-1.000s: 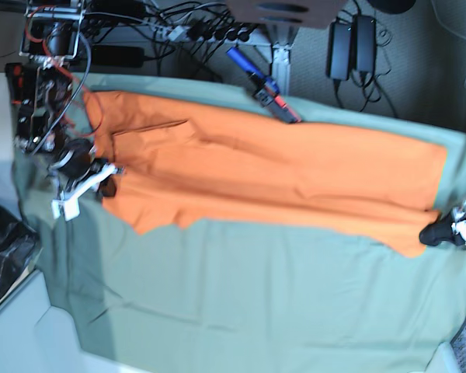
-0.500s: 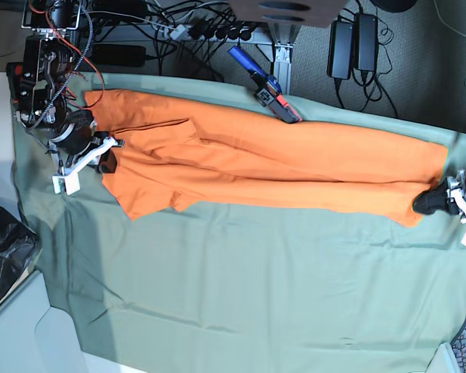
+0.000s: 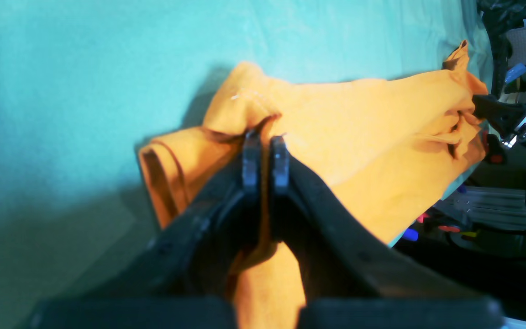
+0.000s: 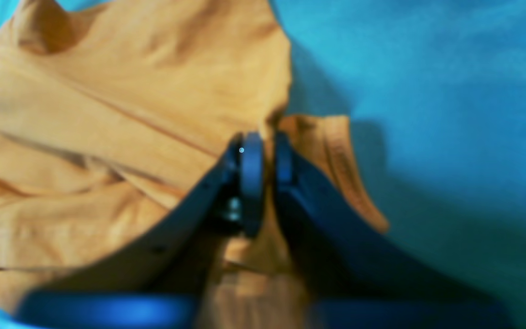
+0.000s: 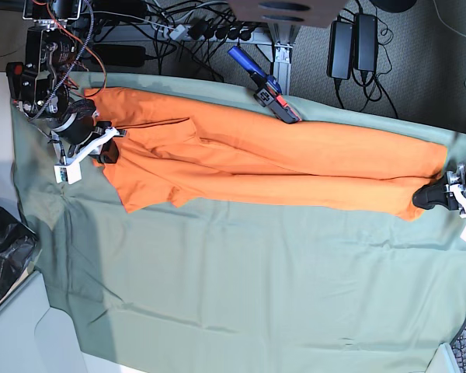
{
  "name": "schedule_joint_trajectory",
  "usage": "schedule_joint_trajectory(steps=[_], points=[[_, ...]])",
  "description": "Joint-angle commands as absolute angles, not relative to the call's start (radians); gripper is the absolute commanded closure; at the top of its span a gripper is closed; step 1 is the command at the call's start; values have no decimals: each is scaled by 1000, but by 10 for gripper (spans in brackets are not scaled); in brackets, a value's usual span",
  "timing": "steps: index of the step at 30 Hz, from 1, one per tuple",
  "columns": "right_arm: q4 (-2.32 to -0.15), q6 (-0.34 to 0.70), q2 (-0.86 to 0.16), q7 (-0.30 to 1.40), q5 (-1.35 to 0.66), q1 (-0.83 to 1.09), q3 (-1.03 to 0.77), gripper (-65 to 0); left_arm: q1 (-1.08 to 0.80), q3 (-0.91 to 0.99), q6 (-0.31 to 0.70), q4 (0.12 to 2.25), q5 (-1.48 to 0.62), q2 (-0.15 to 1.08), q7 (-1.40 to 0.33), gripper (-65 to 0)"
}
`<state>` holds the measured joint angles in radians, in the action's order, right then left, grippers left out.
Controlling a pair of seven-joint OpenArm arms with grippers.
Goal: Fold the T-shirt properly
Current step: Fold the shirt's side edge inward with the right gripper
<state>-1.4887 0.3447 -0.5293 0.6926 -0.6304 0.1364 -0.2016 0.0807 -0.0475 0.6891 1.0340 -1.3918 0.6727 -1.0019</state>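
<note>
The orange T-shirt [image 5: 279, 167] lies stretched in a long band across the far half of the green cloth [image 5: 256, 287]. At its left end in the base view, my right gripper [image 5: 107, 152] holds the edge. The right wrist view shows its jaws close together with orange fabric [image 4: 107, 91] pinched between them at the right gripper [image 4: 267, 148]. At the shirt's right end, my left gripper [image 5: 419, 200] grips the corner. In the left wrist view the left gripper [image 3: 265, 137] is shut on a fold of the T-shirt [image 3: 359, 128].
A blue and red tool [image 5: 264, 85] lies at the cloth's far edge, touching the shirt. Cables and power bricks [image 5: 353, 43] sit beyond it. A black bag [image 5: 4, 249] rests off the cloth's left side.
Both grippers have pulled toward the far edge with the shirt in them. The shirt has been drawn tauter into a narrower band and sits farther back.
</note>
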Motion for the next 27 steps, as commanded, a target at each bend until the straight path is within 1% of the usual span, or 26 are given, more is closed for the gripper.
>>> schedule_joint_trajectory(steps=[1,2,3,4,8,13,19,22,27], points=[[-1502,445,-548,701,-630,134,-210,-237,97,-41,698,1047,-1409,696,-991,0],[-1502,445,-548,700,-624,134,-210,-333,97,-41,698,1047,-1409,696,-991,0],[-1503,445,-548,700,-619,134,-210,-396,97,-41,698,1047,-1409,696,-991,0],[-1507,445,-548,700,-616,134,-210,-412,97,-41,698,1047,-1408,696,-991,0],[-1551,445,-546,700,-617,134,-216,-411,97,-41,698,1047,-1394,696,-984,0],[-1637,444,-534,701,-618,133,-289,-411,97,-41,698,1047,-1394,696,-984,0],[-1642,443,-528,662,-627,109,-310,-411,96,-41,698,1047,-1394,696,-984,0],[-1602,443,-503,655,-601,59,-309,-411,97,-41,698,1047,-1394,696,-984,0],[-1431,446,-455,633,-574,-62,-294,-411,96,-41,698,1047,-1394,695,-984,0]])
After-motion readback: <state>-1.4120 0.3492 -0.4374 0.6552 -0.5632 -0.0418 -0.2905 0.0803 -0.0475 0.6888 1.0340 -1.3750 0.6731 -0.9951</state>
